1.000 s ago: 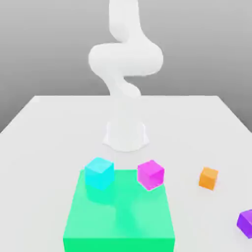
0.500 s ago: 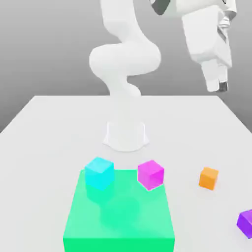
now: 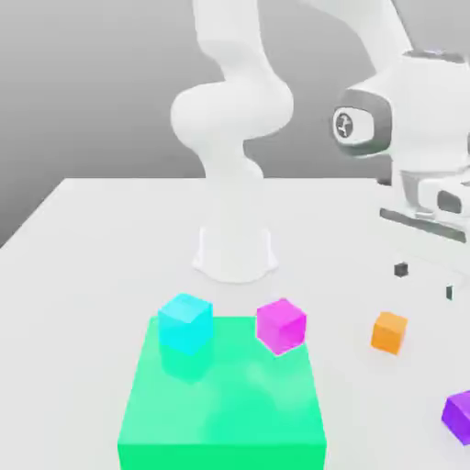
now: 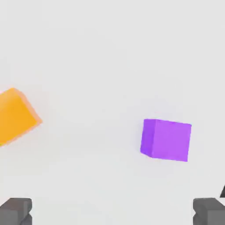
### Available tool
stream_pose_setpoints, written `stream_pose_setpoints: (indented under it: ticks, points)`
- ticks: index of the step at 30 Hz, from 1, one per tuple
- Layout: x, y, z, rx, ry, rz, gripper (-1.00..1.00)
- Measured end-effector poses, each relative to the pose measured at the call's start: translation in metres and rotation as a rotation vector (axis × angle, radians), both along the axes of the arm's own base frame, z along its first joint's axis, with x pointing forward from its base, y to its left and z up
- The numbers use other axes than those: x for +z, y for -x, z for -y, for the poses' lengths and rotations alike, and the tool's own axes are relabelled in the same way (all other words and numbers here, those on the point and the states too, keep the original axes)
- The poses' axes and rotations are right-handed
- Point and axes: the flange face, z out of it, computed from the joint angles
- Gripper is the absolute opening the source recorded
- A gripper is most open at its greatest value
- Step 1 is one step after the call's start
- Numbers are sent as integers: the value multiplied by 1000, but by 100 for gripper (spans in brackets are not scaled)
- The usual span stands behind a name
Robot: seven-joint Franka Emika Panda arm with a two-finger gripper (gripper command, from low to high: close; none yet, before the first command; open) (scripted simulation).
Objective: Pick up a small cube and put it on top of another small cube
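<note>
Hanging over the white table (image 3: 101,239) at the exterior view's right, the gripper (image 3: 425,281) points down with its 2 dark fingertips (image 4: 16,210) spread wide and nothing between them. Resting on the table just below and to the exterior view's left of it is the orange cube (image 3: 389,332), apart from the purple cube (image 3: 457,415). Cyan cube (image 3: 185,323) and magenta cube (image 3: 280,325) sit on the green block (image 3: 222,404).

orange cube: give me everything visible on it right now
The small plain orange cube is matte, uniformly coloured and unmarked, with sharp edges. It sits flat on the white table, turned slightly so two side faces and the top show in the exterior view. It stands apart from the magenta cube and purple cube. The open gripper hovers above, not touching it.
</note>
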Motion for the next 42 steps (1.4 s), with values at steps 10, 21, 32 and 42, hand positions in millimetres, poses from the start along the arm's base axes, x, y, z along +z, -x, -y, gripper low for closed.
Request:
stream_pose_setpoints:
  ticks: [10, 21, 32, 42]
  points:
    - [-98, 58, -8, 386, 93, -74, 0]
    - [-121, 59, -7, 388, 94, -76, -100]
    - [-14, -16, 71, 38, 91, -74, -100]
    - [85, -58, 302, -724, 43, -113, -100]
